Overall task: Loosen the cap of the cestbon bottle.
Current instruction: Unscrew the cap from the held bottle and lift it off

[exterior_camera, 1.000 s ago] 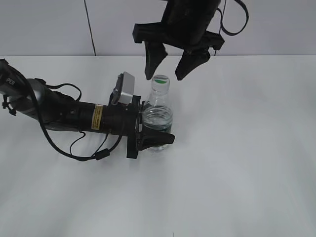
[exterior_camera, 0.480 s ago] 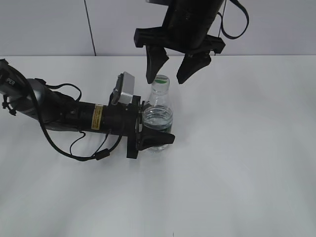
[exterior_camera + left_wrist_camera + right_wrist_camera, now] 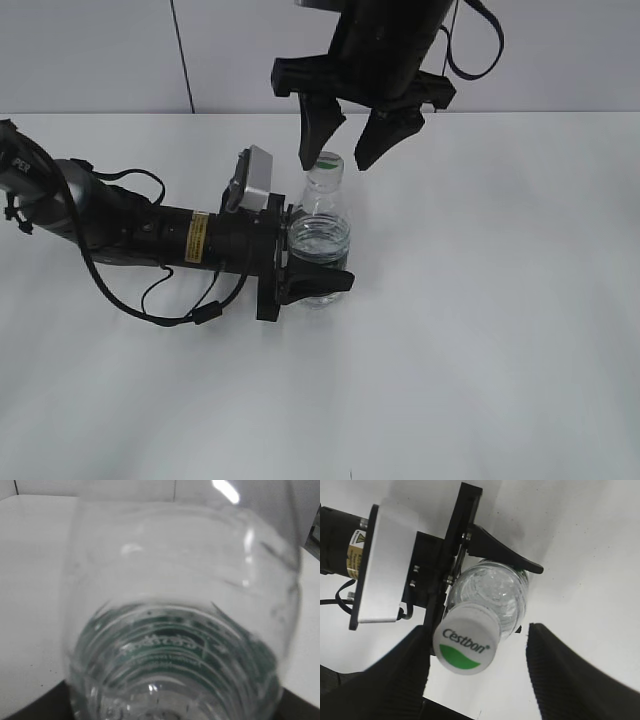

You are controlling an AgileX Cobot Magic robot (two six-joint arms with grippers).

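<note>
My left pincer (image 3: 318,268) pinches the small clear plastic cestbon bottle (image 3: 320,240) round its body; it stands upright on the white desk (image 3: 480,330), nearer the far edge than the near one. My right pincer (image 3: 348,152) hangs spread above the round white screw cap with its green logo (image 3: 465,638), one finger (image 3: 395,675) beside it, the other well apart. I judge the thin wall soft and slippery, so I should take the stiff cap by its rim.
</note>
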